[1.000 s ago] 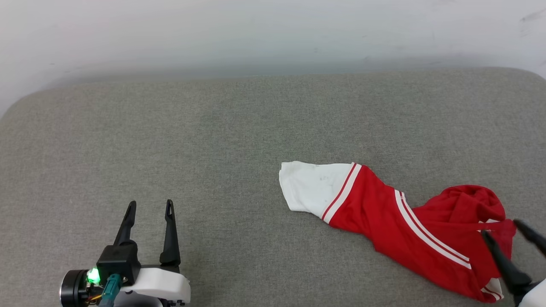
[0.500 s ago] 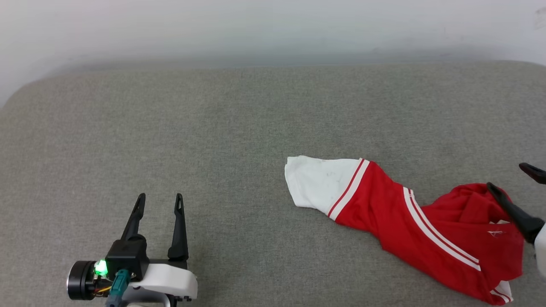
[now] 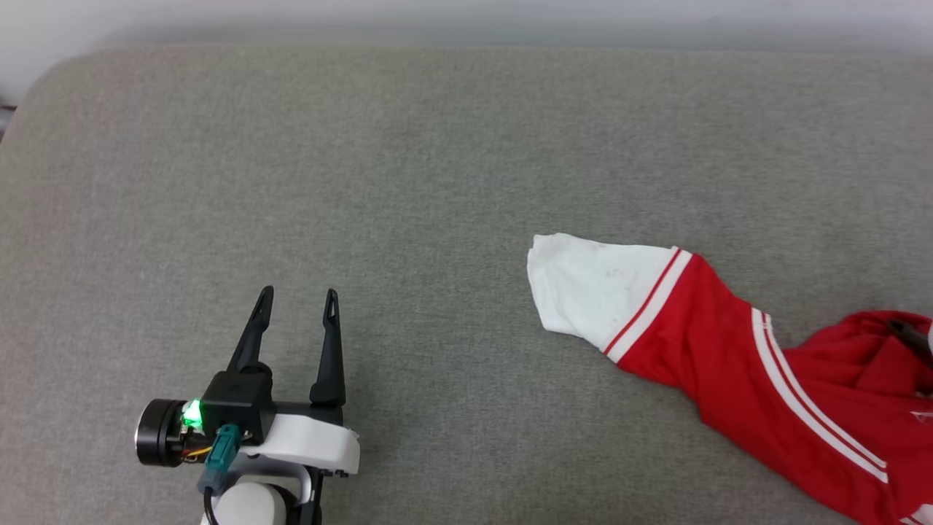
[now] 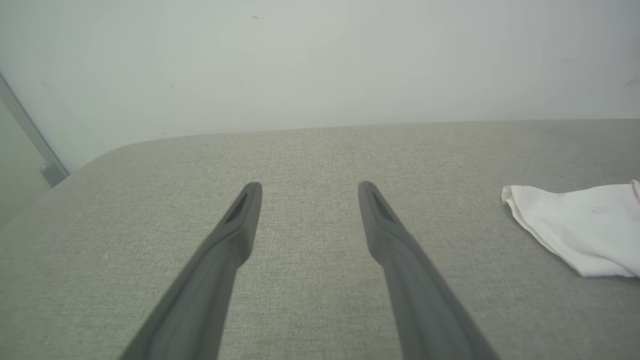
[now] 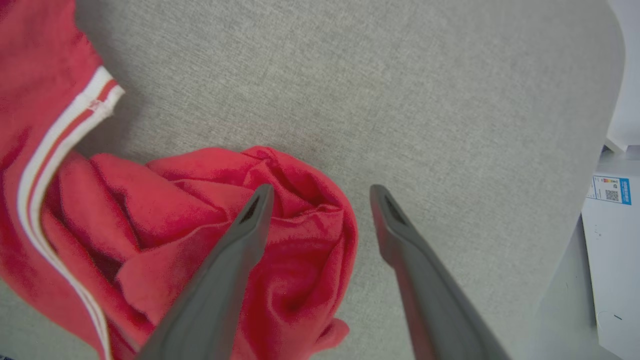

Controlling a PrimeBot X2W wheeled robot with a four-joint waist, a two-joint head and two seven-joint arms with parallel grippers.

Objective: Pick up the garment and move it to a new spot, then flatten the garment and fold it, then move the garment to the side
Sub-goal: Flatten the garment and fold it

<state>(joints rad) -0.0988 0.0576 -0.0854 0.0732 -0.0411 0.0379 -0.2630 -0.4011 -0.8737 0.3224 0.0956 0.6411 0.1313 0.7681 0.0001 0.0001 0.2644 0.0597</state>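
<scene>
The garment (image 3: 692, 343), a red T-shirt with white stripe trim, lies crumpled on the grey cushion at the right, its white sleeve end (image 3: 590, 284) pointing left. My left gripper (image 3: 299, 295) hovers open and empty at the lower left, well apart from the shirt. In the left wrist view the left gripper (image 4: 310, 187) points at bare cushion, with the white sleeve end (image 4: 585, 225) off to its right. A dark fingertip (image 3: 907, 332) of my right gripper shows over the bunched red part. The right gripper (image 5: 322, 190) is open above the bunched red cloth (image 5: 190, 220), holding nothing.
The grey fabric cushion (image 3: 437, 182) spreads wide to the left and back, ending at a pale wall (image 4: 320, 60). Its rounded right edge (image 5: 607, 100) drops off beside a white thing with a blue label (image 5: 611, 190). A metal strip (image 4: 45, 165) stands at the far left.
The camera has shifted, sliding the whole picture up and right. My right gripper has moved farther back over the bunched red part. The garment and left gripper have kept their places.
</scene>
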